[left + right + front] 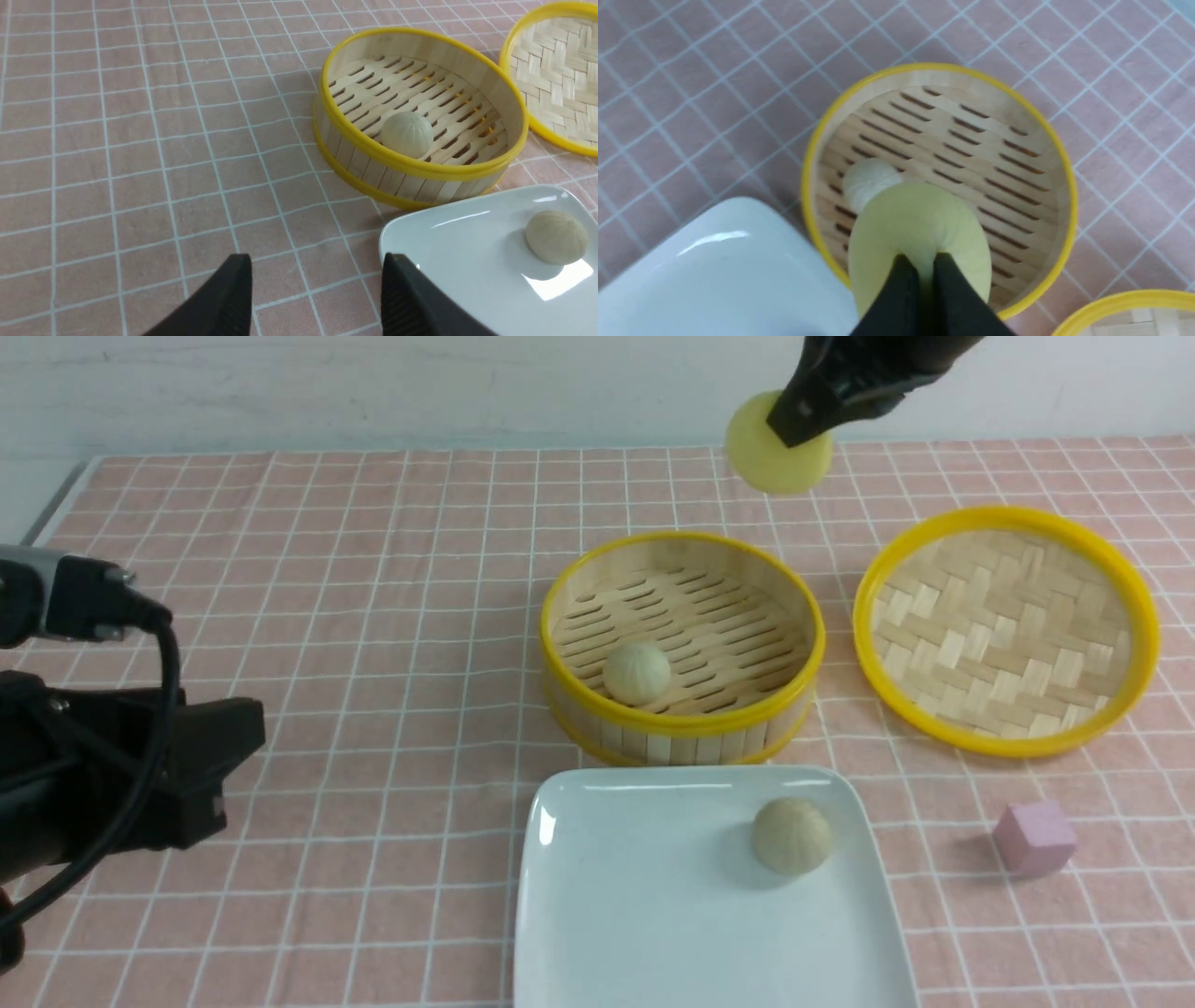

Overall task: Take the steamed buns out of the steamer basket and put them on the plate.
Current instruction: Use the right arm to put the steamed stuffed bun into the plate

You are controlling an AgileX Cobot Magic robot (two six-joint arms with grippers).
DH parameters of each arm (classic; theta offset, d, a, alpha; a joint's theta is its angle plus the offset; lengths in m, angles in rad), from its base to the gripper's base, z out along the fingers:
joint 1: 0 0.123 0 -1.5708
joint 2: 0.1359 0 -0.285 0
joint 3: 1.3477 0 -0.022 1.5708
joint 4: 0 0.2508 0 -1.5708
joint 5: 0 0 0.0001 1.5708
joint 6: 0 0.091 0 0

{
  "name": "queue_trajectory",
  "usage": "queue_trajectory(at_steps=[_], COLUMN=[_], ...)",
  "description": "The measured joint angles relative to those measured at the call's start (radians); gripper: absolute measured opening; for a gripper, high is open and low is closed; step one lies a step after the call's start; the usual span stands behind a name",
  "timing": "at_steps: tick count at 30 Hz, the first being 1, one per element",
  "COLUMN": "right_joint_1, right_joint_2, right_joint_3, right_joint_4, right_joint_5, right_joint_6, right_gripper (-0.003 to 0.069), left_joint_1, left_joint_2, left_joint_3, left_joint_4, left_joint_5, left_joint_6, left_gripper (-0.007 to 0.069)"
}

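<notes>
Right gripper [920, 268] pinches the yellow bun [782, 469] above the steamer basket [558, 653]; left gripper [316, 266] spread, near the left edge of the bench [373, 616].

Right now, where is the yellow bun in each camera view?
Front view: yellow bun at the top, right of centre, pinched in the right gripper.
Left wrist view: not in it.
Right wrist view: low centre, overlapping the steamer basket.
Shared landmark: the steamer basket, in all three views.

left claw [316, 275]: low, jaws apart | right claw [924, 262]: raised, clamped on yellow bun [896, 219]
</notes>
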Motion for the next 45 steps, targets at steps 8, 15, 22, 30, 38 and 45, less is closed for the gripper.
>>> queue_trajectory(at_steps=[8,15,22,30,38,45], right_joint_1=[0.036,0.112,0.164,0.170,0.170,0.170], right_joint_2=[0.014,0.085,0.140,0.140,0.140,0.140], right_joint_3=[0.220,0.531,0.582,0.582,0.582,0.582], right_joint_4=[0.067,0.081,0.094,0.067,0.035,0.033], right_joint_5=[0.003,-0.060,-0.155,-0.257,-0.272,-0.276], right_joint_6=[-0.006,-0.125,-0.200,-0.207,-0.207,-0.207], right_gripper=[0.0015,0.0015,0.0015,0.0015,0.0015,0.0171], left_joint_1=[0.000,0.000,0.000,0.000,0.000,0.000], left_joint_2=[0.000,0.000,0.000,0.000,0.000,0.000], left_joint_3=[0.000,0.000,0.000,0.000,0.000,0.000], left_joint_4=[0.000,0.000,0.000,0.000,0.000,0.000], left_joint_5=[-0.001,-0.001,-0.001,0.004,0.005,0.005], left_joint_6=[0.001,0.001,0.001,0.001,0.001,0.013], left_gripper=[0.0396,0.0396,0.0396,0.0396,0.0396,0.0396])
